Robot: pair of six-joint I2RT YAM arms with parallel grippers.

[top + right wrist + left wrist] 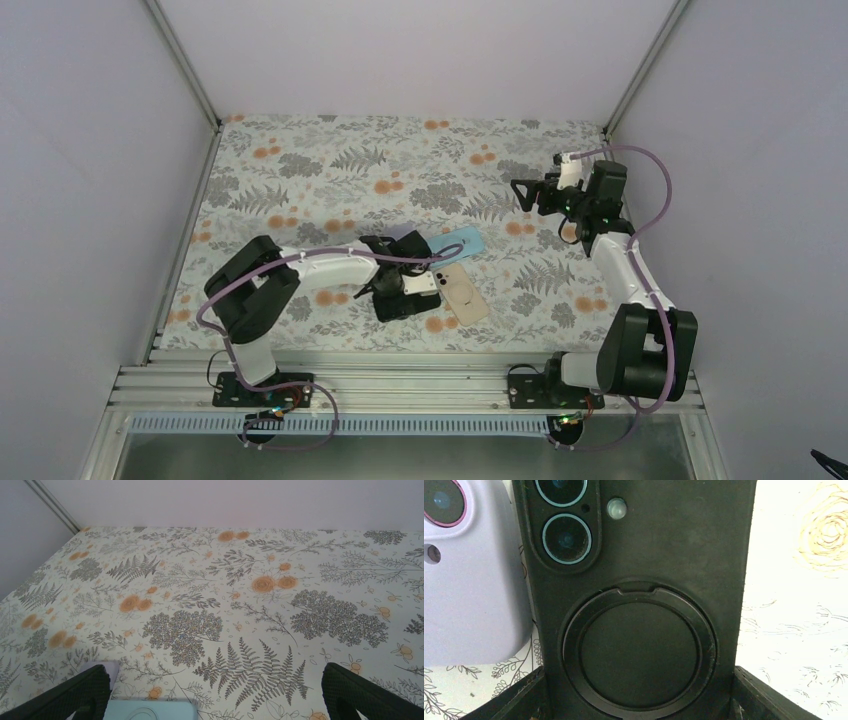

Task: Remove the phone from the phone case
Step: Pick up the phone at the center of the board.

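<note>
A beige phone [464, 293] lies near a light-blue phone [462, 243] on the floral cloth [330, 170] (ferns and orange blooms).

bright even light, faint shadows; left wrist view washed out

Matt, rubbery black phone case [649, 545]

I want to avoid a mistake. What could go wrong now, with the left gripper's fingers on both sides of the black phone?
1. The left gripper straddles the black phone only around its middle, so it might pivot or slip when lifted.
2. The lavender phone lies close on one side and the beige phone beyond the lens end; a sideways pull could knock them.
3. The right gripper is open and far off, so nothing else steadies the phone.
</note>
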